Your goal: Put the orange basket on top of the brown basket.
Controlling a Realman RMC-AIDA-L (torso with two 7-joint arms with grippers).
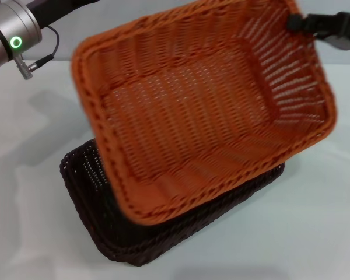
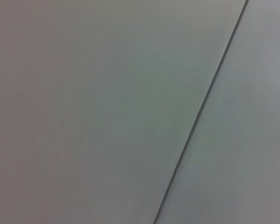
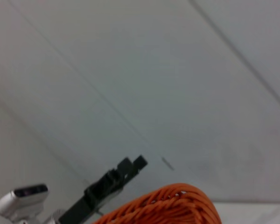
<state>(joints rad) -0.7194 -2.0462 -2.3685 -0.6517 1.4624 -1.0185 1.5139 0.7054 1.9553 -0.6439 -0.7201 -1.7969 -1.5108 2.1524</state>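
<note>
The orange basket point(image 1: 192, 116) is off the table, tilted with its open side toward me, above the brown basket point(image 1: 99, 227). The brown basket rests on the white table and only its near-left and right edges show beneath the orange one. My right gripper point(image 1: 293, 23) is shut on the orange basket's far right rim and holds it up. A piece of that rim shows in the right wrist view point(image 3: 177, 205). My left arm point(image 1: 11, 29) is raised at the far left, and its gripper point(image 3: 130, 165) shows only in the right wrist view, apart from the basket.
The white table point(image 1: 315, 221) stretches around the baskets. A seam in the wall point(image 2: 200, 112) runs across the left wrist view.
</note>
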